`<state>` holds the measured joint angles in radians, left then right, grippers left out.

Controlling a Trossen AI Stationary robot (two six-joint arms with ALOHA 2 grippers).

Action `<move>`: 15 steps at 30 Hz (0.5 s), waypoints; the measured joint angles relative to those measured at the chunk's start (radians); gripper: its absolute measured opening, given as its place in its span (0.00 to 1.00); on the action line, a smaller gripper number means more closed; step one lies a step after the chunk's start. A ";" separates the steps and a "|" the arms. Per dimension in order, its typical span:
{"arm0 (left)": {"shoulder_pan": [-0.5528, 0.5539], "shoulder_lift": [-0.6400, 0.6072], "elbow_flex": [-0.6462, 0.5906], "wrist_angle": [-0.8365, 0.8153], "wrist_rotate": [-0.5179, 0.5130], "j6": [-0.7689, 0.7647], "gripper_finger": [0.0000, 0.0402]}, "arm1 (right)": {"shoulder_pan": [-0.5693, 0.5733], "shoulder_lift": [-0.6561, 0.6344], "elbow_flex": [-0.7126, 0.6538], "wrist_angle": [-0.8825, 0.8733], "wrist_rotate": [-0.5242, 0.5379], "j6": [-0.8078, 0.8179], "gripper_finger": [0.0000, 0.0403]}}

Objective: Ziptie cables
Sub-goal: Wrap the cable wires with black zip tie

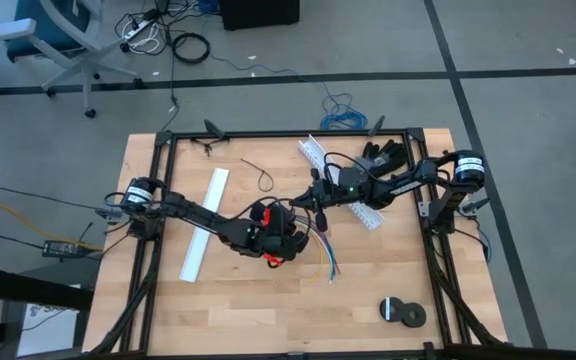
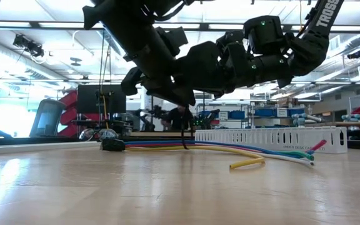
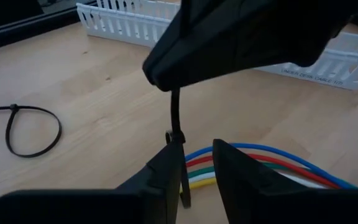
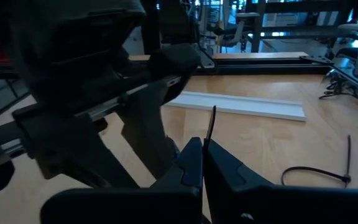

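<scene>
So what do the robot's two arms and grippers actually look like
Both arms are dark, jointed and bulky. The left arm has red wiring showing near its wrist. The right arm carries a small green light and white lettering on one link. The left gripper and right gripper each have two dark, tapered fingers.

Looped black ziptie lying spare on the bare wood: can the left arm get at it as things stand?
Probably yes. The looped black ziptie lies on open wooden table with nothing over it. But the left gripper straddles an upright ziptie at the coloured cables, so it must leave that first.
</scene>
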<state>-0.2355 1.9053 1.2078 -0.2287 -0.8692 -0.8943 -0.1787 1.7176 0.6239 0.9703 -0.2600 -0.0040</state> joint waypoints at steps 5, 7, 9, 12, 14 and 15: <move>0.005 0.000 0.000 0.000 0.001 0.000 0.26 | 0.000 0.000 0.000 -0.001 -0.002 0.000 0.00; 0.005 0.000 0.000 0.000 0.002 0.000 0.26 | 0.000 0.000 0.000 -0.005 -0.002 0.000 0.00; 0.005 0.000 0.000 0.000 0.000 0.000 0.26 | 0.000 0.000 0.000 -0.007 -0.003 0.000 0.00; 0.005 0.000 0.000 0.000 -0.011 0.000 0.26 | 0.000 0.000 0.000 -0.008 -0.005 0.000 0.00; 0.005 0.000 0.000 0.000 -0.015 0.001 0.26 | 0.000 0.000 0.000 -0.011 -0.006 0.000 0.00; 0.006 0.000 0.000 -0.001 -0.019 0.001 0.26 | 0.000 0.000 0.000 -0.015 -0.006 0.000 0.00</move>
<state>-0.2297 1.9057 1.2078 -0.2297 -0.8879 -0.8928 -0.1787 1.7172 0.6243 0.9555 -0.2657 -0.0040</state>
